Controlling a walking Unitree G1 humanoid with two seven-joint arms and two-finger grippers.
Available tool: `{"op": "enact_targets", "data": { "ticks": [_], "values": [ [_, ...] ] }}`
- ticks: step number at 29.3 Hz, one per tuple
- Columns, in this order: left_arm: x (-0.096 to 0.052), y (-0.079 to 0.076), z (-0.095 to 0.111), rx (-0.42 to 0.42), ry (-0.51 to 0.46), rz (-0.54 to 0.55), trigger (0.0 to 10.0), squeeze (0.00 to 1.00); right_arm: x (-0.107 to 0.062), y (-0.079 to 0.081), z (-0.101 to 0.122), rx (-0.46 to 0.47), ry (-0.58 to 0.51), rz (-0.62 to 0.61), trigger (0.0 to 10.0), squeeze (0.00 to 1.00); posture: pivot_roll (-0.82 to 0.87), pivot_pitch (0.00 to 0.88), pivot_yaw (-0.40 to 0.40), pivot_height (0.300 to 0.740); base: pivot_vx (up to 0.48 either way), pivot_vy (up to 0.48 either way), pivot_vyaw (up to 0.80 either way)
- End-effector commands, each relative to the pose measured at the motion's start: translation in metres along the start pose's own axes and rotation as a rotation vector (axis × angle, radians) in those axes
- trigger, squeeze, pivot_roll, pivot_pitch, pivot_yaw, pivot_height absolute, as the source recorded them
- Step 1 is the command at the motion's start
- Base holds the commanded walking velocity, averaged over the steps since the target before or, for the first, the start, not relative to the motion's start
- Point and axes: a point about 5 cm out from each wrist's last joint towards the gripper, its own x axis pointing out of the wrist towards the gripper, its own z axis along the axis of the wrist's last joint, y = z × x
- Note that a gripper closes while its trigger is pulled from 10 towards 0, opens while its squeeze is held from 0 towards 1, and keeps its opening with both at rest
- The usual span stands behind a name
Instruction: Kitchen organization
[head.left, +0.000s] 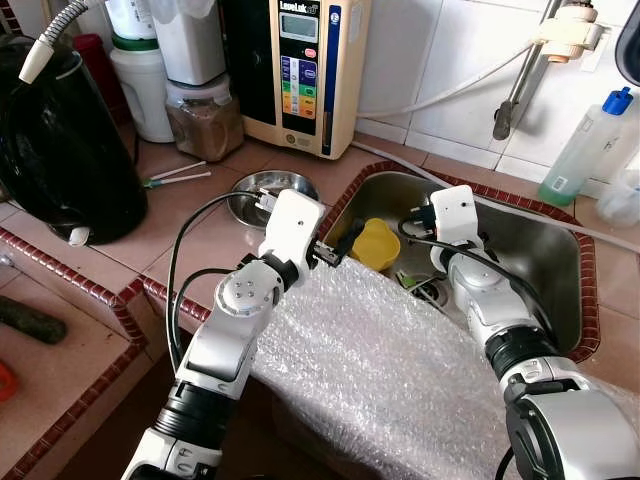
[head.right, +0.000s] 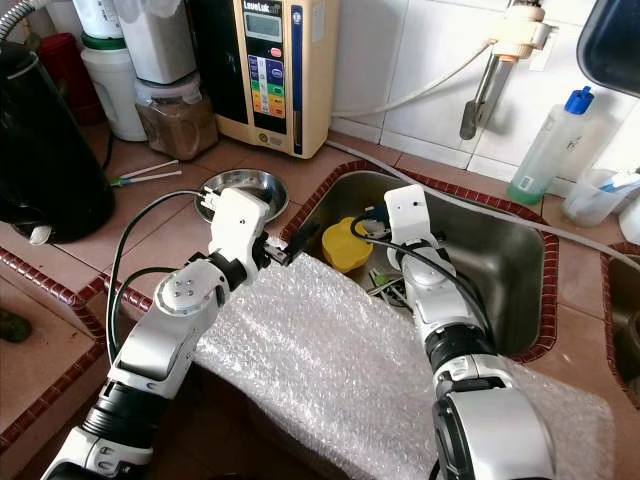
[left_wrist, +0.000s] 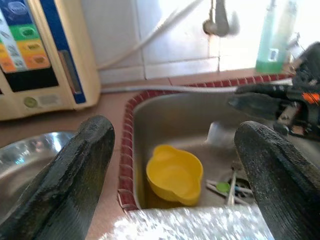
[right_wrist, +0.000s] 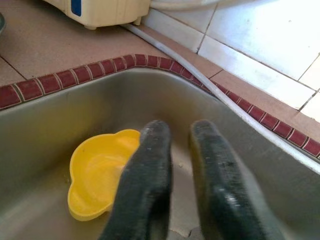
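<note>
A yellow bowl (head.left: 375, 243) lies at the left end of the steel sink (head.left: 540, 250), also seen as the yellow bowl (right_wrist: 95, 170) in the right wrist view. My left gripper (head.left: 338, 250) hovers open just over the sink's left rim, above the bubble wrap (head.left: 370, 360), with its fingers (left_wrist: 75, 170) spread wide and the bowl between and beyond them. My right gripper (head.left: 418, 218) hangs over the sink just right of the bowl, its fingers (right_wrist: 150, 170) close together and holding nothing. A small steel bowl (head.left: 262, 190) sits on the counter left of the sink.
A black kettle (head.left: 60, 140), a jar of brown powder (head.left: 205, 115) and a cream water unit (head.left: 300, 70) stand along the back left. A tap (head.left: 520, 90) and a green bottle (head.left: 585, 150) are behind the sink. Small utensils (head.left: 415, 280) lie near the drain.
</note>
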Motion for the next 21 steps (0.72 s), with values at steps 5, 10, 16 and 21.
{"op": "enact_targets", "data": {
  "ticks": [5,10,16,21],
  "values": [
    [-0.0009,-0.0032,0.0002,-0.003,0.036,-0.062,10.0,0.00,-0.0013,0.0029,-0.0084,-0.017,0.025,0.021,10.0,1.00,0.12,0.000,-0.008,0.740,0.000,0.000,0.00],
    [-0.0020,-0.0020,-0.0024,-0.014,0.070,-0.087,10.0,0.00,-0.0014,0.0039,-0.0104,-0.027,0.033,0.025,10.0,1.00,0.12,0.000,-0.005,0.740,0.000,0.000,0.00],
    [-0.0021,-0.0009,-0.0030,-0.011,0.088,-0.095,10.0,0.00,-0.0013,0.0039,-0.0106,-0.028,0.029,0.024,10.0,1.00,0.12,0.000,-0.003,0.740,0.000,0.000,0.00],
    [-0.0022,-0.0011,-0.0037,-0.014,0.097,-0.100,10.0,0.00,0.0000,0.0033,-0.0066,-0.012,0.013,0.018,10.0,1.00,0.12,0.000,-0.003,0.740,0.000,0.000,0.00]
  ]
}}
